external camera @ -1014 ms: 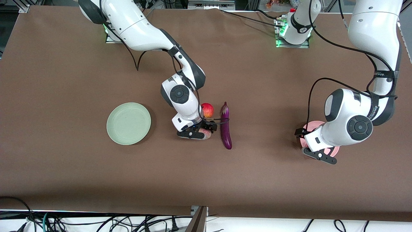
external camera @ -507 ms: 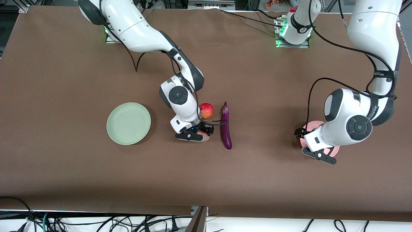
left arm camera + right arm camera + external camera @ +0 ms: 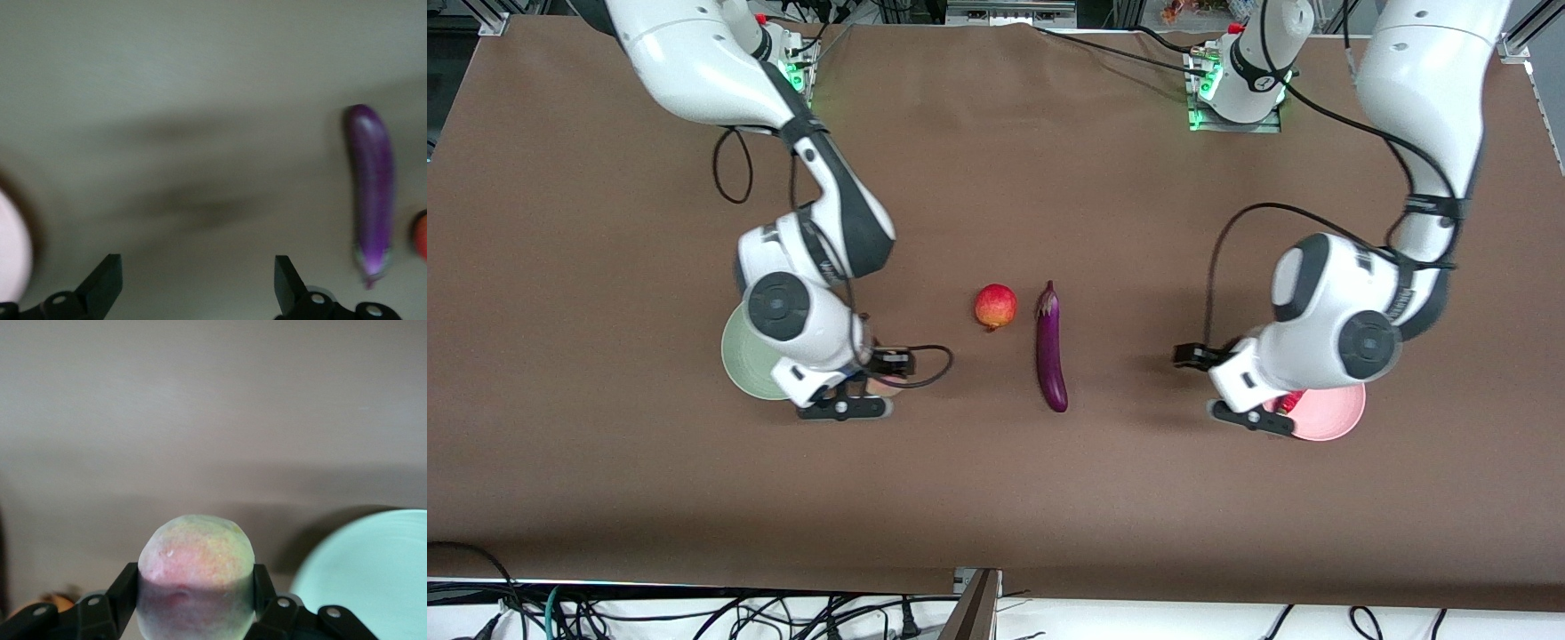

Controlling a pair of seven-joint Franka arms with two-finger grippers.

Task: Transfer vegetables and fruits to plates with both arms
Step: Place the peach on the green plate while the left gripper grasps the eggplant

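1. Grasping the pinkish-tan fruit (image 3: 195, 577), the right end effector (image 3: 852, 397) hangs just beside the green plate (image 3: 740, 360).
2. Left end effector (image 3: 197, 287), released, hangs by the pink plate (image 3: 1329, 413).
3. Eggplant (image 3: 1051, 351) and pomegranate-like fruit (image 3: 995, 306) lie mid-surface (image 3: 996, 480).

- Two glossy white jointed arms, the right arm (image 3: 720, 62) and left arm (image 3: 1423, 80), with round black joint caps.
- Thin black cables looping alongside.
- Black two-finger grippers with small silver screws.

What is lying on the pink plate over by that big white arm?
A bit of red, likely the chili pepper, shows on the pink plate. The left arm covers the plate's other half, so anything there is hidden. The left gripper is open and holds nothing.
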